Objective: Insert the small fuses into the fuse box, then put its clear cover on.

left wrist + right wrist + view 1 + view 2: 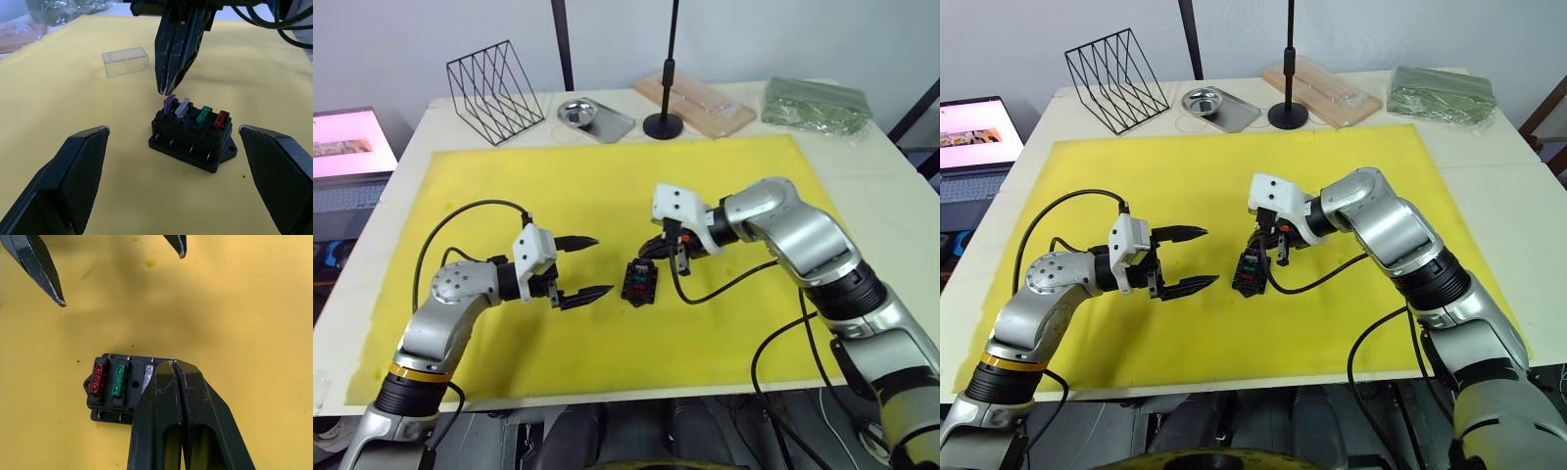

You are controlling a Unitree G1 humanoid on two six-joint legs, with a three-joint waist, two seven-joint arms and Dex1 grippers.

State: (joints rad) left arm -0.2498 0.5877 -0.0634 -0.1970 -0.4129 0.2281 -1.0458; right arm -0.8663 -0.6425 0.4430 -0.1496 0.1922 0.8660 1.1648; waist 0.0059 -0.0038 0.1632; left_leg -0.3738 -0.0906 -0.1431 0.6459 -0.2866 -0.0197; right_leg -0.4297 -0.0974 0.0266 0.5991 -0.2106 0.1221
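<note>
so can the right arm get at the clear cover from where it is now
Probably yes. The clear cover lies alone on the yellow mat, just beyond the fuse box, with nothing on it. The right gripper hangs shut above the purple fuse, so it must lift and open first.

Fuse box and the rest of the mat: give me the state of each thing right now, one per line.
fuse box: upright on the yellow mat, uncovered.
purple fuse: in its slot, tilted.
greyish clear fuse: in its slot.
green fuse: in its slot.
red fuse: in its slot.
clear cover: lying on the mat, apart from the box.
left end effector: open, empty.
right end effector: shut, tip just above the purple fuse.
</note>
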